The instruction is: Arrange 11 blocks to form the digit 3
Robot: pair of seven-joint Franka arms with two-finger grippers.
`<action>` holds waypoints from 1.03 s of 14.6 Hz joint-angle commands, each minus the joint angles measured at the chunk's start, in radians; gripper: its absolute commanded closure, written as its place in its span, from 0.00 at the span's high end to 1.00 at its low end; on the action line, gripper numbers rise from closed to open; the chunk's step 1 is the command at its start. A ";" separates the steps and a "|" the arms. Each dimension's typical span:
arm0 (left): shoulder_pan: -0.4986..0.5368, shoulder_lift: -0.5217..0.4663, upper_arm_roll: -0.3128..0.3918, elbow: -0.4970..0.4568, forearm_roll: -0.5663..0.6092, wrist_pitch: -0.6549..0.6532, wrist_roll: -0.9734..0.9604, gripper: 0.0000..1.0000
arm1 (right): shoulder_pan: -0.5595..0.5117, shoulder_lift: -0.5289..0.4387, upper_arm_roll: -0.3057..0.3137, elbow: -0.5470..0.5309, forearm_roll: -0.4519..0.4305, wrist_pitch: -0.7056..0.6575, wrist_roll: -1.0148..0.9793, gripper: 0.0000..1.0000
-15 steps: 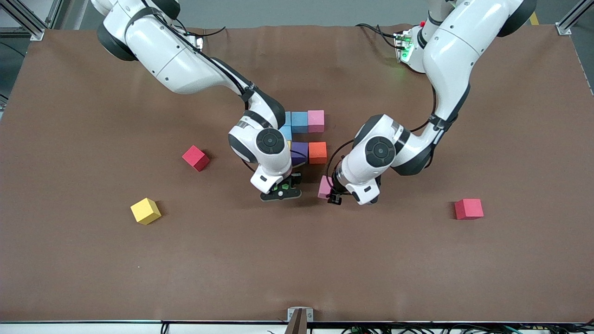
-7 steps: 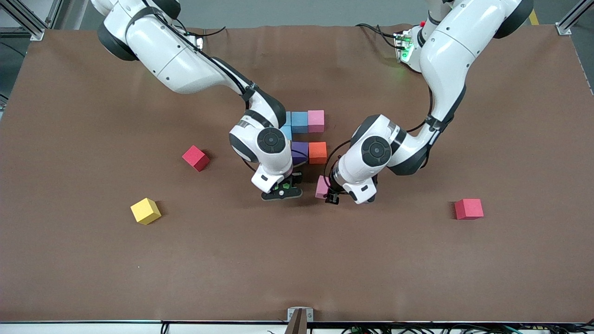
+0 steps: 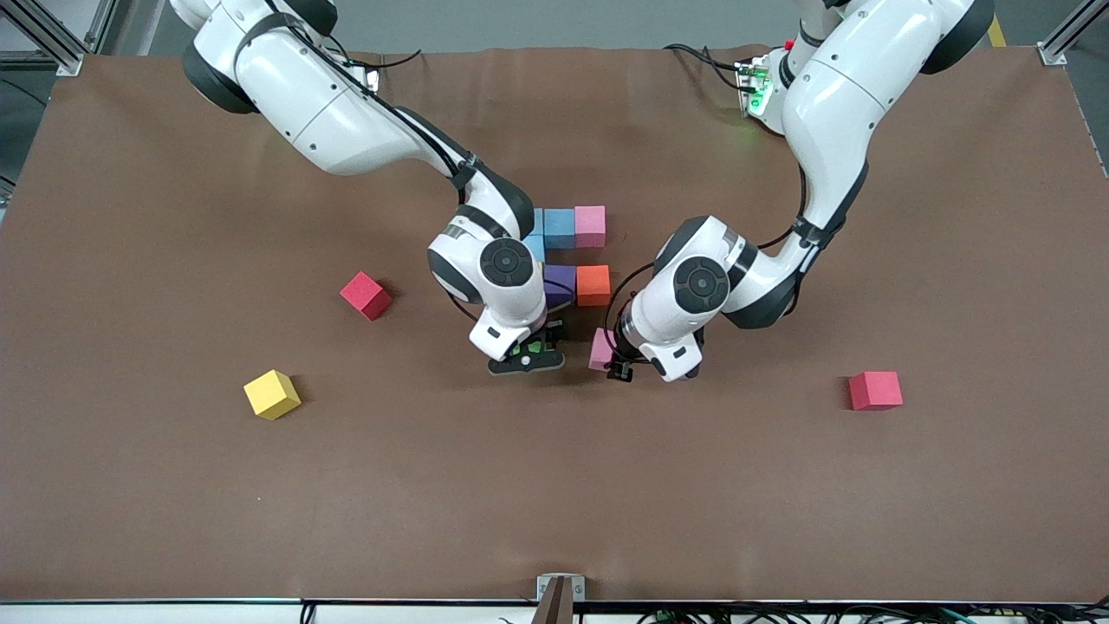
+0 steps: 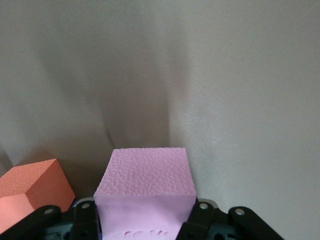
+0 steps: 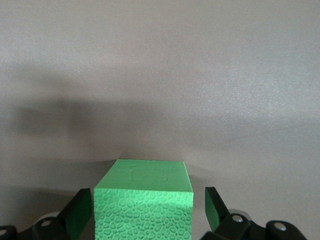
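My right gripper [image 3: 527,354] stands open around a green block [image 5: 144,200] that rests on the table, with a gap between the block and each of the fingers [image 5: 214,207]. It is nearer the camera than the purple block [image 3: 560,284]. My left gripper [image 3: 609,357] is shut on a pink block [image 4: 145,185], held up off the table and just nearer the camera than the orange block [image 3: 593,284]. A light blue block [image 3: 559,227] and a second pink block [image 3: 590,225] lie in a row farther back. Another light blue block [image 3: 535,247] is partly hidden by the right arm. A yellow block [image 3: 271,394] lies alone toward the right arm's end.
Two red cubes lie apart from the group: one [image 3: 365,295] toward the right arm's end, the other [image 3: 875,390] toward the left arm's end. The brown mat [image 3: 554,503] covers the table.
My right gripper has opened and let go of the green block. My left gripper has shifted slightly toward the right arm's end with the pink block in it.
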 commanded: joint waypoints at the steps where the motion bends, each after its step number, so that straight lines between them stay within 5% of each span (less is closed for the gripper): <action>1: -0.013 0.022 0.005 0.020 0.007 0.005 -0.014 0.27 | -0.009 -0.021 -0.003 -0.006 0.009 0.000 -0.015 1.00; 5: -0.038 0.042 0.006 0.017 0.009 0.070 -0.140 0.27 | -0.064 -0.049 0.042 -0.006 0.017 -0.015 -0.044 1.00; 11: -0.231 0.042 0.145 0.019 0.017 0.078 -0.442 0.27 | -0.365 -0.078 0.301 -0.009 0.003 -0.204 -0.061 1.00; 15: -0.313 0.045 0.218 0.019 0.015 0.079 -0.487 0.27 | -0.439 -0.138 0.300 -0.012 -0.044 -0.313 -0.059 1.00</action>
